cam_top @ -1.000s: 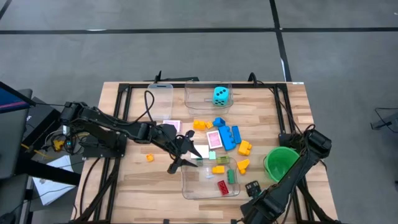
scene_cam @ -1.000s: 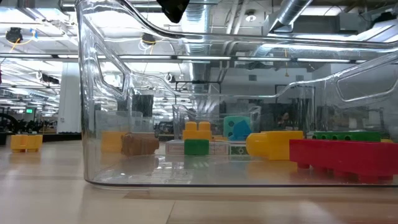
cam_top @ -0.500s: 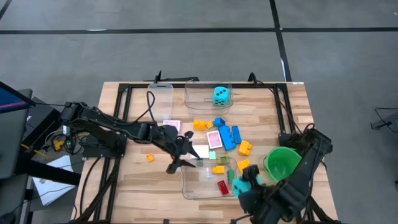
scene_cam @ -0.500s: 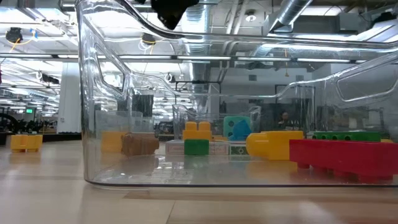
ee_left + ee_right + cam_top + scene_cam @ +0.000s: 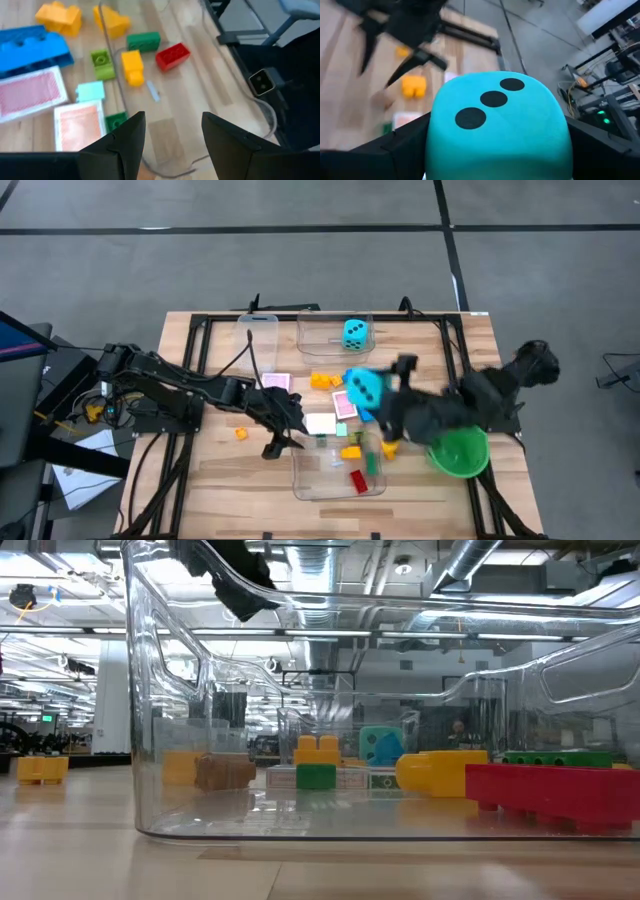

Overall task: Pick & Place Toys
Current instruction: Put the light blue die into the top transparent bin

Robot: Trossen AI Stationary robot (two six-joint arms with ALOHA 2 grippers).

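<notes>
Between its spread fingers the right gripper (image 5: pixel 372 392) clamps a cyan die (image 5: pixel 362 386) above the scattered bricks and cards at mid-table. Beside it the left gripper (image 5: pixel 285 427) hangs with fingers apart and empty by the near clear tub (image 5: pixel 300 478). Farther back, a second die (image 5: pixel 354 333) sits in the far tub (image 5: pixel 312 340).

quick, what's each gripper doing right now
left gripper: open, holding nothing, above the near clear tub's edge.
right gripper: shut on a cyan die, carried over the loose toys mid-table.
</notes>
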